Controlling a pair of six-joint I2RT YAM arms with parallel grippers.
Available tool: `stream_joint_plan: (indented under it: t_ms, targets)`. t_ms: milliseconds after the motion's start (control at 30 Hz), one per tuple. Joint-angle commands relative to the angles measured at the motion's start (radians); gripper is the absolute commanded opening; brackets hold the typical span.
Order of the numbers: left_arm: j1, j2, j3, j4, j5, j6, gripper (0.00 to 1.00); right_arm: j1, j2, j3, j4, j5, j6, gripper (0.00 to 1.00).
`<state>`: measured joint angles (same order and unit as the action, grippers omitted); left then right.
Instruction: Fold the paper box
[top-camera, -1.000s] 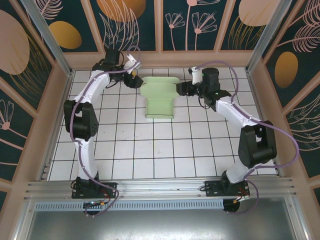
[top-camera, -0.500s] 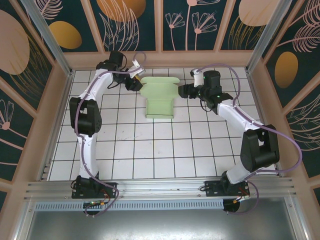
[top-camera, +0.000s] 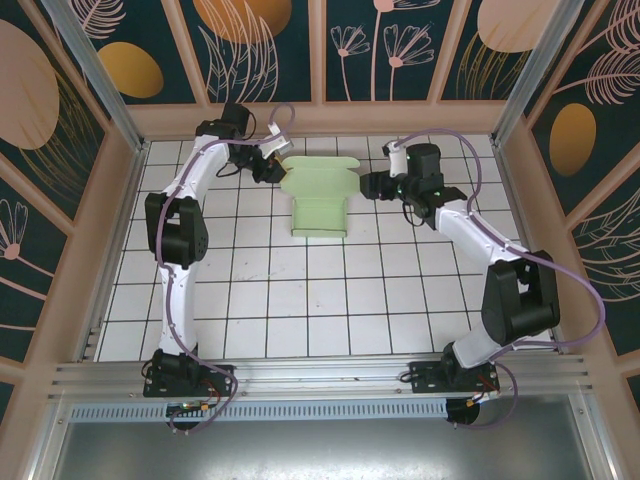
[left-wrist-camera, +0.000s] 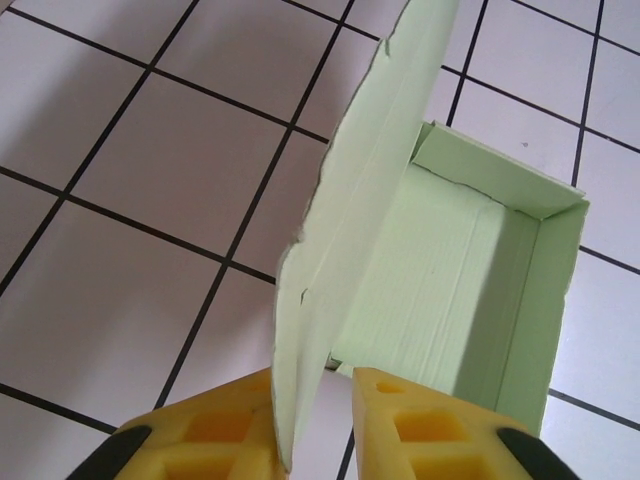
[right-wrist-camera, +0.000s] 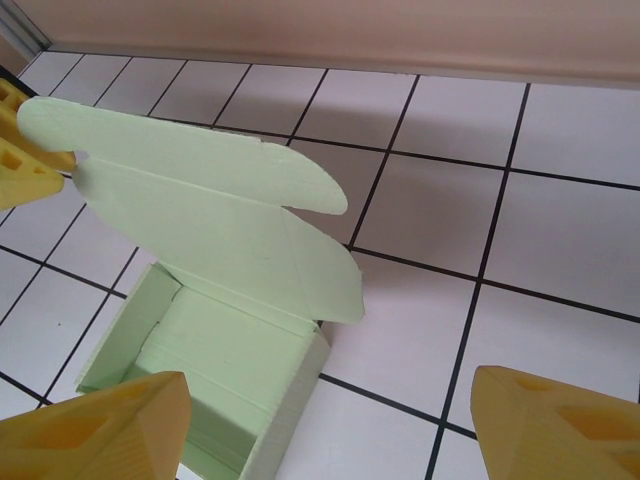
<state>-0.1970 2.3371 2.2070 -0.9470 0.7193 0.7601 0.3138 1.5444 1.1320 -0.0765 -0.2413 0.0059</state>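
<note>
Left claw (left-wrist-camera: 314, 388) straddles the paper box's (left-wrist-camera: 478, 285) raised lid (left-wrist-camera: 345, 240)
Its fingers stand narrowly apart around the card, lower centre; right claw (right-wrist-camera: 330, 388) spread wide, box at lower left.

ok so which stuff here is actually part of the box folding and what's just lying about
Part of the job:
- paper box, with its lid flap raised
- left gripper, jaws either side of that flap's edge
- right gripper, jaws open beside the box

Just surroundings:
- tiled table
- patterned wall panels
</note>
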Motion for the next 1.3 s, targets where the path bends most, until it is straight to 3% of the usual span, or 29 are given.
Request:
stream_joint_plan:
  t_ms: [0,367,500,700,1067,1133,1267]
  targets:
    - [0.000,0.032,0.041,-0.032,0.034,0.024,0.23,0.002,-0.056,-0.023,-0.012,0.032,-0.001,0.75]
    - [0.000,0.058,0.066,-0.006,0.053,-0.008,0.20,0.002,-0.058,-0.032,-0.012,0.046,-0.004,0.75]
    - [0.000,0.065,0.072,0.005,0.075,-0.008,0.13,0.001,-0.058,-0.035,-0.011,0.051,-0.003,0.74]
    - [-0.001,0.073,0.070,0.032,0.090,-0.023,0.24,0.001,-0.060,-0.038,-0.016,0.059,-0.006,0.74]
    - [-0.001,0.096,0.072,0.068,0.118,-0.025,0.24,0.001,-0.050,-0.037,-0.012,0.065,-0.006,0.75]
    - [0.000,0.100,0.072,0.073,0.127,-0.029,0.23,0.001,-0.049,-0.038,-0.011,0.066,-0.006,0.75]
    - [-0.001,0.107,0.079,0.105,0.146,-0.035,0.11,0.001,-0.049,-0.042,-0.014,0.071,-0.004,0.75]
